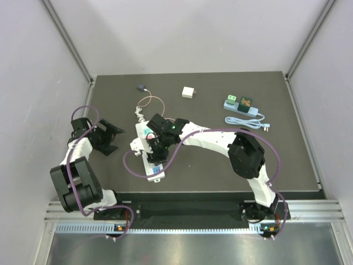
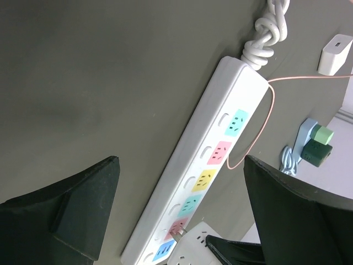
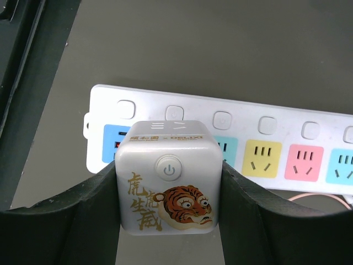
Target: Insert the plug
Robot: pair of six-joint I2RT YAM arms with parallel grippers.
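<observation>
The right gripper (image 3: 168,218) pinched a glossy, round-cornered cube plug (image 3: 165,165) — tiger-printed — over the long plastic power strip (image 3: 265,110); the left gripper (image 2: 182,212) gaped wide.

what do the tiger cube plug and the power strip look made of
Cube plug: looks like glossy white moulded plastic, going by the soft sheen and rounded corners; the tiger art seems printed on.
Power strip: probably white plastic too, with a satin finish and coloured socket faces.

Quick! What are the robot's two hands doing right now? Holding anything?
Left gripper: open, holding nothing.
Right gripper: shut on the white tiger cube plug.
</observation>
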